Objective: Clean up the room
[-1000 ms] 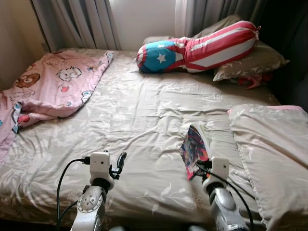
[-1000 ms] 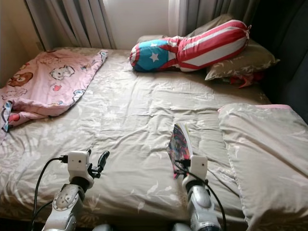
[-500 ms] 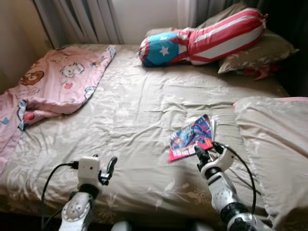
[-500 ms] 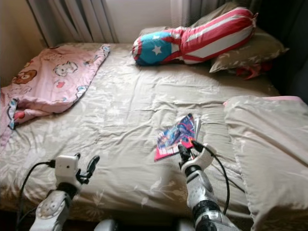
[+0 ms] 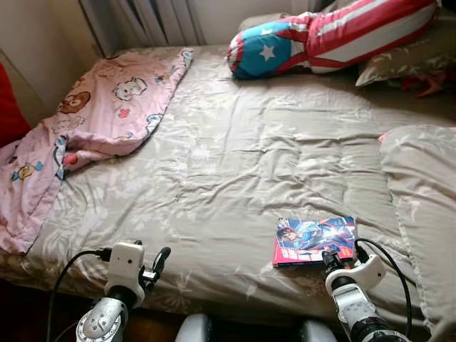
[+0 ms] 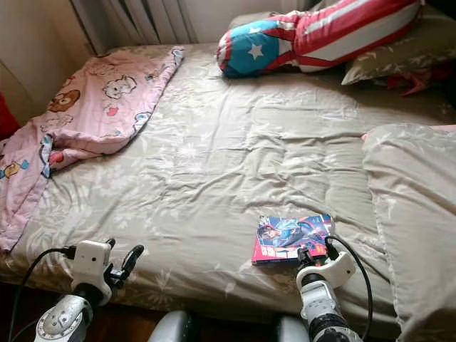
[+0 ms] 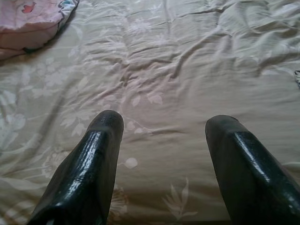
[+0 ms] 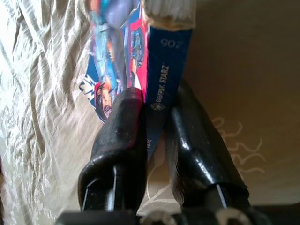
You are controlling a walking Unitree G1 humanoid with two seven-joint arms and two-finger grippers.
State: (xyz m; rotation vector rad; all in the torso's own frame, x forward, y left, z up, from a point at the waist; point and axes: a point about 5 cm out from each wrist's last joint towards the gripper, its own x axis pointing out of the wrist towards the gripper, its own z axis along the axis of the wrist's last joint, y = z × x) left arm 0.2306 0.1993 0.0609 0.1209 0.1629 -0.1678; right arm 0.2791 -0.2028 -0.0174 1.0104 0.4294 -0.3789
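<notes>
Near the foot of the bed (image 5: 214, 164), on its right side, a colourful comic book (image 5: 314, 241) is held nearly flat above the beige floral cover. The right gripper (image 8: 150, 119) is pinching the book's near edge between its two black fingers (image 8: 119, 136), the blue spine showing between them in the right wrist view. From the head views the same gripper is sitting just at the book's lower right corner, low over the bed's front edge.

The left gripper (image 7: 161, 126) is hovering over the near left part of the bed with its fingers (image 7: 101, 140) spread wide and nothing between them.

Further back, a pink cartoon-print blanket (image 5: 85, 128) is lying crumpled along the bed's left side and spilling over its edge. A long red, white and blue star-patterned cushion (image 5: 320, 35) is resting against a beige pillow (image 5: 406, 60) at the head of the bed. Another beige pillow (image 5: 420, 199) is lying along the right side, just beside the book.
</notes>
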